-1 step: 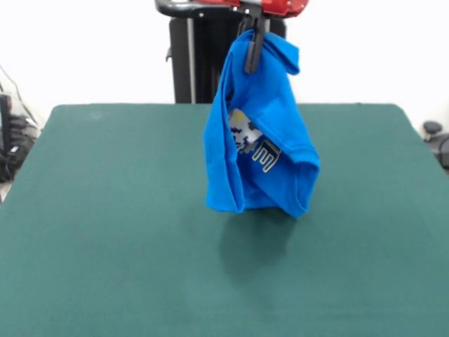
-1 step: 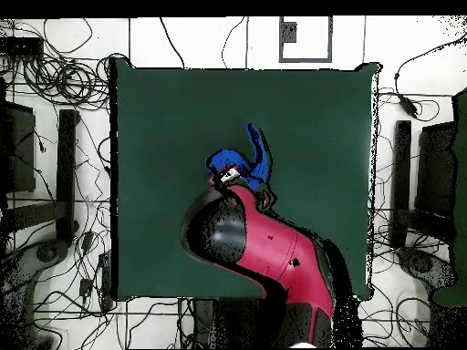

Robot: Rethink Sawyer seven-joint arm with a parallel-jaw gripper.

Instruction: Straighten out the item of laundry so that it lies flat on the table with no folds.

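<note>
Blue cloth hangs in the air: one shirt (image 1: 263,133), bunched and folded over itself, is lifted clear of the worktop (image 1: 105,232) and casts a shadow on the green felt below. One pincer (image 1: 254,49) is pinching the shirt at its top, black fingers (image 1: 250,60) pressed against the fabric. Part of a white print and one letter show in a fold. Seen from above, the shirt sits near the worktop's middle, half hidden by the one red and black arm (image 2: 274,251).
</note>
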